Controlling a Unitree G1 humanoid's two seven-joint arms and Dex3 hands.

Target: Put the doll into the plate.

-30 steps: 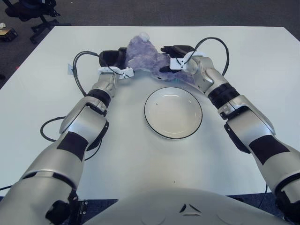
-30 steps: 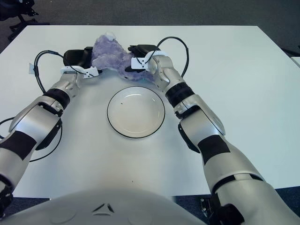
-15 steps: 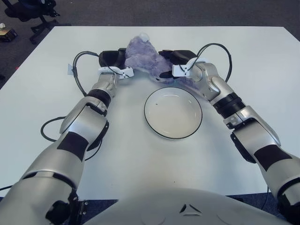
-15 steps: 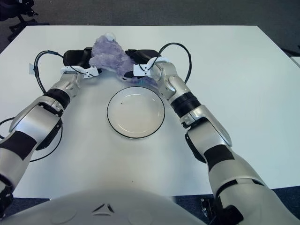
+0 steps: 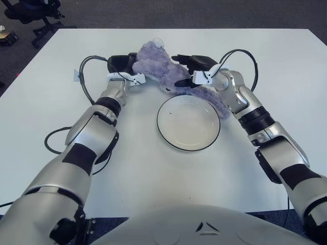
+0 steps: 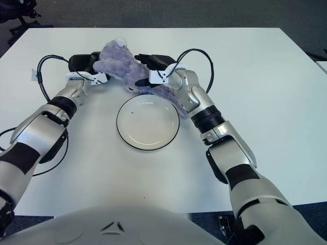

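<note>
Doll (image 5: 162,70) lying between both hands at the far rim of the plate (image 5: 188,122), not yet over it.

Left hand (image 5: 122,64) is pressed against the doll's left flank, right hand (image 5: 191,69) open over its right side; only the left is judged gripping. Once both grip, equal pressure should be kept while the doll is drawn toward the plate centre, then released together. The right eye view shows the right hand's dark fingers (image 6: 153,60) more plainly.
</note>
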